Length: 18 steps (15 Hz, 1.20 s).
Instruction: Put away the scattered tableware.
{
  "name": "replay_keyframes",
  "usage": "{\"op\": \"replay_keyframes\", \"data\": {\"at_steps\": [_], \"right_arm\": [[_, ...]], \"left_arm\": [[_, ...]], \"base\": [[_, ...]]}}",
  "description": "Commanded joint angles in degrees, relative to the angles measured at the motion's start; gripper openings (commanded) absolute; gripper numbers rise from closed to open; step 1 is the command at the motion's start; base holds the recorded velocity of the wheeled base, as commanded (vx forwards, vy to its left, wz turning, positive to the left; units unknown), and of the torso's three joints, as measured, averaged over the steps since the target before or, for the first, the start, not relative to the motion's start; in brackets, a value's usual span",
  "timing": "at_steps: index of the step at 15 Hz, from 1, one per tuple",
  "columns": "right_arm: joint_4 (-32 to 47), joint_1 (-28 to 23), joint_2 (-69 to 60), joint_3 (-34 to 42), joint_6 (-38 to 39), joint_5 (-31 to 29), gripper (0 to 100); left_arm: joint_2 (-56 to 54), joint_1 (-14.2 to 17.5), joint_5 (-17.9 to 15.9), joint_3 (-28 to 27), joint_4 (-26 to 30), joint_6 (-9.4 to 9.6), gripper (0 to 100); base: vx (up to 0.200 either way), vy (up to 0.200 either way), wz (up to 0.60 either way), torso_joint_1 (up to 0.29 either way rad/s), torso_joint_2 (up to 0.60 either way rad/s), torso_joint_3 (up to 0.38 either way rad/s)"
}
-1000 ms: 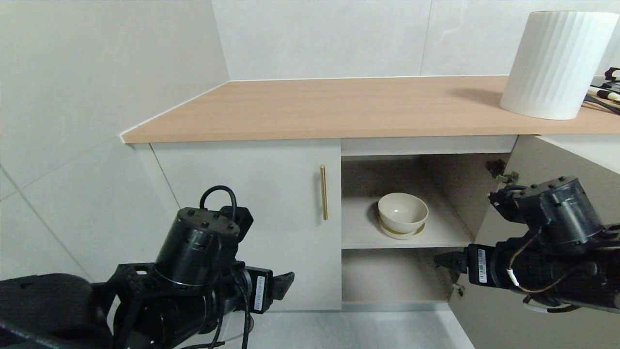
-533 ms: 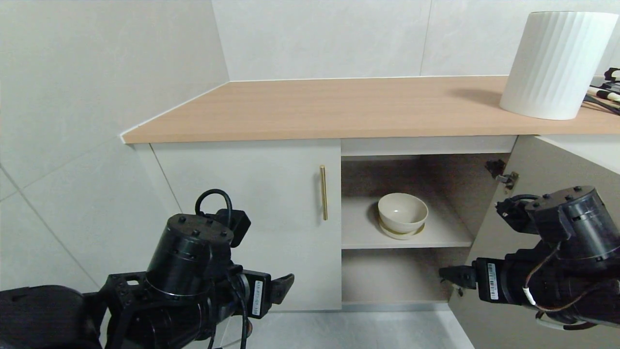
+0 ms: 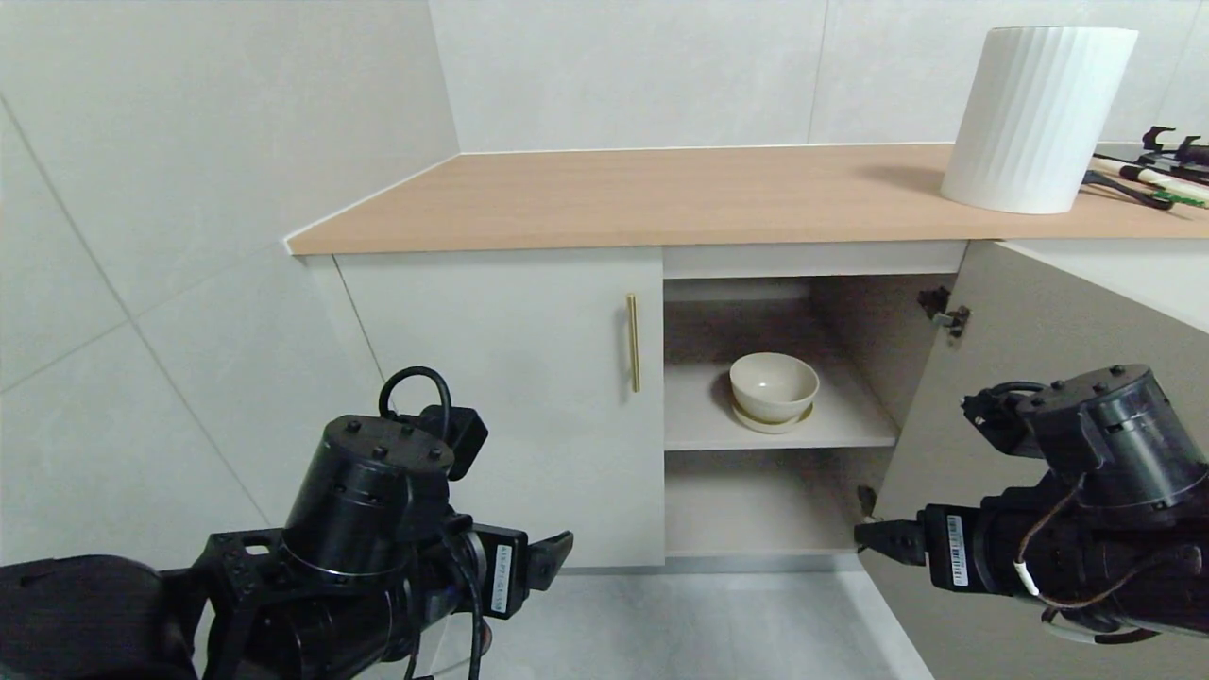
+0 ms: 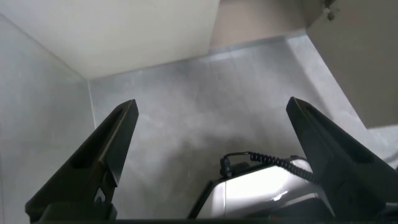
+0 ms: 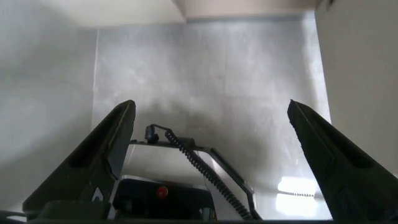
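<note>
A cream bowl [image 3: 774, 384] rests on a small plate [image 3: 773, 422] on the middle shelf [image 3: 850, 430] of the open cabinet. Both arms hang low in front of the cabinet, well below and short of the bowl. My left gripper [image 3: 553, 557] is in front of the closed left door; in its wrist view it [image 4: 211, 109] stands open over the grey floor with nothing between its fingers. My right gripper [image 3: 869, 536] is beside the open door's lower edge; its wrist view shows it [image 5: 211, 109] open and empty too.
The right cabinet door [image 3: 1039, 378] stands swung open toward me. The left door with a gold handle [image 3: 632, 342] is closed. On the wooden counter [image 3: 614, 194] stand a white ribbed cylinder [image 3: 1034, 118] and some tools [image 3: 1148, 175]. A tiled wall borders the left.
The head camera has pulled back, so the cabinet looks smaller and farther. Both arms have shifted a little, staying at the same height. The bowl has not moved.
</note>
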Motion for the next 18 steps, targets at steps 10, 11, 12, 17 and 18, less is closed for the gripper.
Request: {"op": "replay_keyframes", "data": {"at_steps": [10,11,12,17,18], "right_arm": [[0.1,0.0,0.3,0.2,-0.1,-0.3,100],[0.1,0.0,0.3,0.2,-0.1,-0.3,100],[0.1,0.0,0.3,0.2,-0.1,-0.3,100],[0.1,0.0,0.2,0.2,-0.1,-0.4,100],[0.1,-0.1,0.2,0.3,-0.1,-0.4,100]], "left_arm": [[0.2,0.0,0.5,0.0,0.0,0.25,100],[0.2,0.0,0.5,0.0,0.0,0.16,100],[0.2,0.0,0.5,0.1,0.0,0.25,100],[0.4,0.0,0.5,0.2,0.0,0.51,100],[0.4,0.0,0.5,0.2,0.0,0.51,100]], "base": [[-0.140,0.000,0.00,0.001,0.00,0.003],[0.000,0.000,0.00,0.000,0.00,0.000],[0.000,0.000,0.00,0.000,0.00,0.000],[0.000,0.000,0.00,0.000,0.00,0.000],[0.000,0.000,0.00,0.000,0.00,0.000]]}}
